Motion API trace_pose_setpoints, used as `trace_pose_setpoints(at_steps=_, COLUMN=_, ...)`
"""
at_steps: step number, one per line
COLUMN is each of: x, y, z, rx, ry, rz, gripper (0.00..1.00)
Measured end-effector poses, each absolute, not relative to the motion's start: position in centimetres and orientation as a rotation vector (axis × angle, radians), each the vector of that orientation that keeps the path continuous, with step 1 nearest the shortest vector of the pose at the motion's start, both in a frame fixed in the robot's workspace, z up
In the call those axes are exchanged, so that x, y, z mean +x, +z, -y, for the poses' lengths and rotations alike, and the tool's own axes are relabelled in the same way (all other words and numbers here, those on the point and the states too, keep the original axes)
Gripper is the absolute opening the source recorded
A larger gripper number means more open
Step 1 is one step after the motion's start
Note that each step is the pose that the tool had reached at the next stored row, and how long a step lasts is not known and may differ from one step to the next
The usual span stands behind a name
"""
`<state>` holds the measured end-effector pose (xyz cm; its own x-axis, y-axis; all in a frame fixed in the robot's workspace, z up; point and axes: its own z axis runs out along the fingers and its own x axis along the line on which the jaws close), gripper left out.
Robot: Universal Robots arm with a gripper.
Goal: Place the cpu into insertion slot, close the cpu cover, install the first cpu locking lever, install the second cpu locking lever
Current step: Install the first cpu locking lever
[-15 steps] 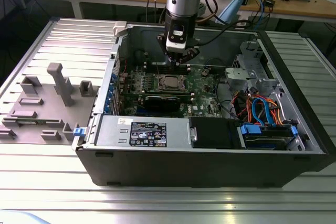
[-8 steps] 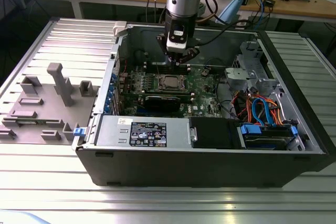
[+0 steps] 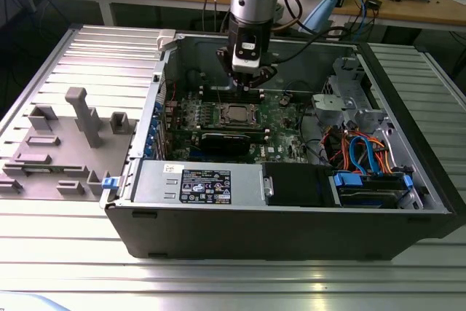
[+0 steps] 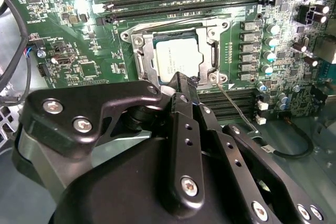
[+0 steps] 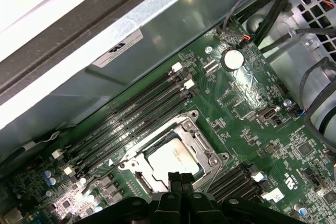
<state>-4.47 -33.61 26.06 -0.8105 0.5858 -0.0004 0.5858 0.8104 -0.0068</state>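
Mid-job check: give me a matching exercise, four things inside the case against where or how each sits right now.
1. silver-grey square cpu
2. thin silver metal cpu cover
3. black gripper
4. round silver coin battery

A. closed flat around the chip
B. on the green circuit board, away from the chip
C. seated, showing through the frame's window
D. hovering at the chip's edge

Pairs: 1-C, 2-A, 3-D, 4-B.
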Motion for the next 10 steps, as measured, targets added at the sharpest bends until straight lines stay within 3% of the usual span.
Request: trace_pose_setpoints(at_steps=10, x=-4.52, y=26.06, z=33.61, rx=-0.963, ry=0.01, rz=2.989, gripper=0.11)
